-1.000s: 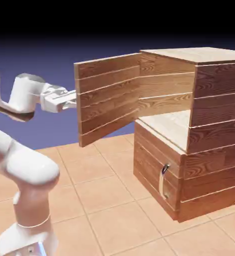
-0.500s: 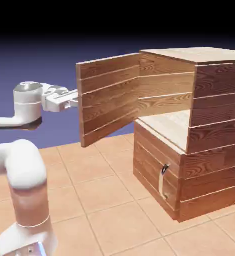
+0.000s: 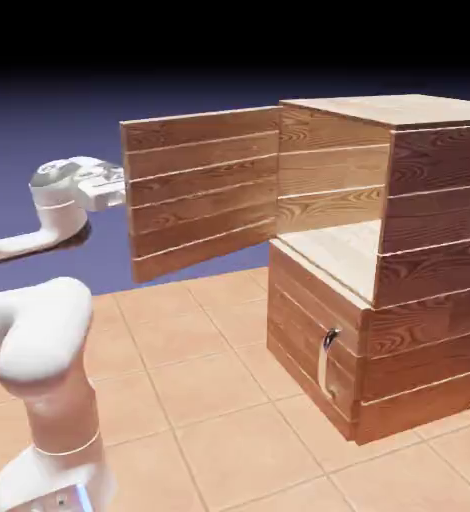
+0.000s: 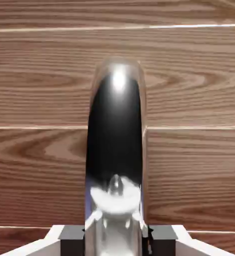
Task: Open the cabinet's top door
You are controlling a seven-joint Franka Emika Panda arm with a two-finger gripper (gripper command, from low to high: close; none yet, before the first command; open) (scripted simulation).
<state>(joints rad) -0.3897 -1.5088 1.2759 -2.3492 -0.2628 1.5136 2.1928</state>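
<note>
I hold the top door [image 3: 204, 190] by its handle [image 4: 114, 130], my pincer [image 4: 117, 245] closed on the curved metal bar, with 1 fingertip on each side of it, as the hand view shows. The door stands swung well out from the cabinet [image 3: 434, 220], joined to it along 1 upright edge, and the upper compartment [image 3: 334, 240] lies exposed behind it. In the exterior view, the pincer is at the door's free edge, on the outer face, at the far end from the hinge side; the handle itself is hidden there. The bar's long axis runs up the hand view, across the plank seams, and the tips grip it from its 2 long sides. My 1 arm [image 3: 54, 330] reaches in from the exterior view's left, so the cabinet body lies beyond the door from me. I judge the opening nearly done; any further pull should follow the hinge's arc, away from the compartment, since a straight tug could slide the tips along the bar.
</note>
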